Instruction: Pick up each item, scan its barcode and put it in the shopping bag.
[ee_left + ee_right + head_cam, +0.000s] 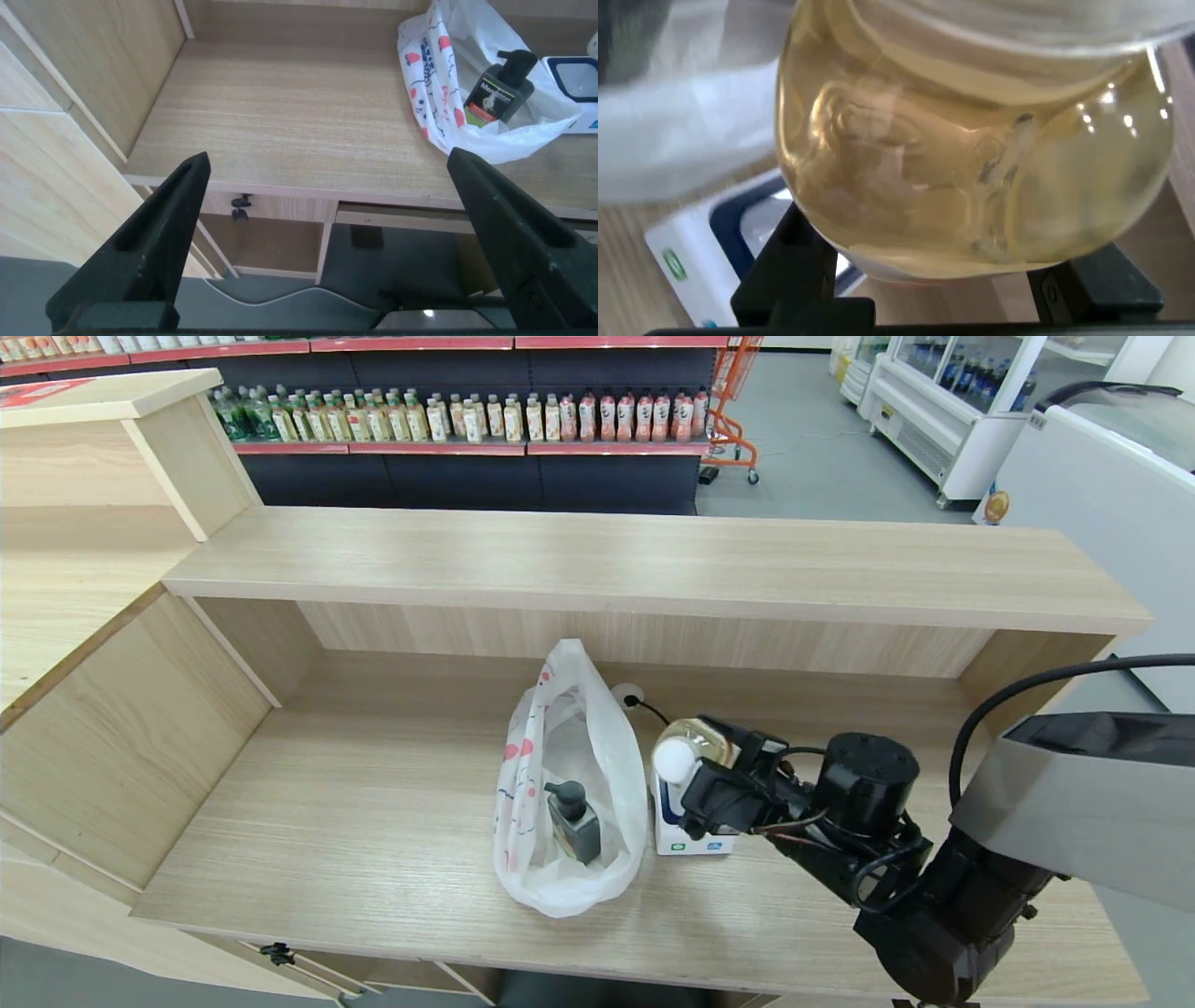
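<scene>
The right jaws are clamped on the bottle (698,735), gripping its round body of yellowish liquid from both sides. It is held tilted, with the white cap toward the near left, the side where the bag (597,756) is. Its exact lean is hard to read.

The bottle hangs just above a white box (695,840) with a blue face, which stands on the counter (373,821) touching or just beside the bag's right wall. I take the box to be the scanner, so the scan looks like the step in hand.

The bag stands just left of the bottle with its mouth open upward, and a pump bottle (571,821) is already inside. The coming move turns on this: the mouth lies to the left and slightly near of the jaws, so the bottle would have to cross the bag's right rim to go in. The rim is soft film and could fold under it.

The left jaws are wide apart and hold nothing, off the near left edge of the counter and well apart from the bag. The right arm is far nearer.
</scene>
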